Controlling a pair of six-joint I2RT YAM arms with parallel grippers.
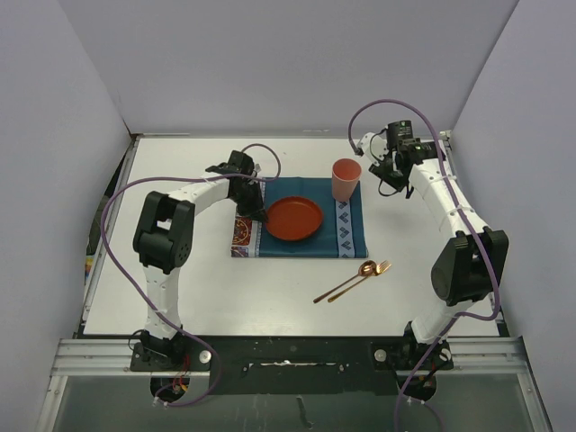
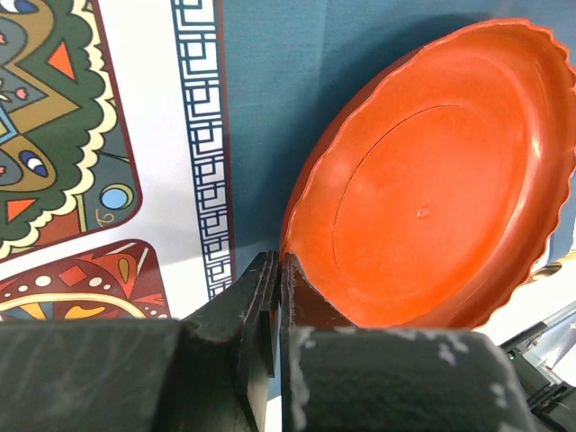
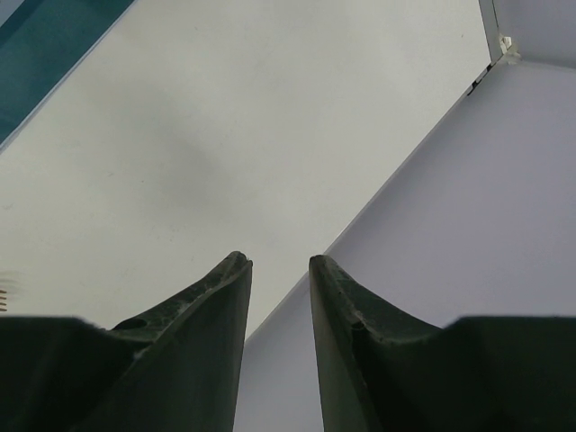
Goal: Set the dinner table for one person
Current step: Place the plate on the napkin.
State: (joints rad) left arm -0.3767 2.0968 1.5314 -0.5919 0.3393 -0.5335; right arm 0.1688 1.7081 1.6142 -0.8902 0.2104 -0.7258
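The large plain white rectangular tabletop (image 1: 225, 297) with thin metal edging lies flat and level. Its bare surface spreads out on every side of the teal rectangular placemat (image 1: 297, 249), widest on the left and right sides.

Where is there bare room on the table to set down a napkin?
Bare dinner table lies near-left of the placemat, and along the far edge behind it. Crowded: plate, cup and left gripper at the placemat, spoon and fork just near-right.
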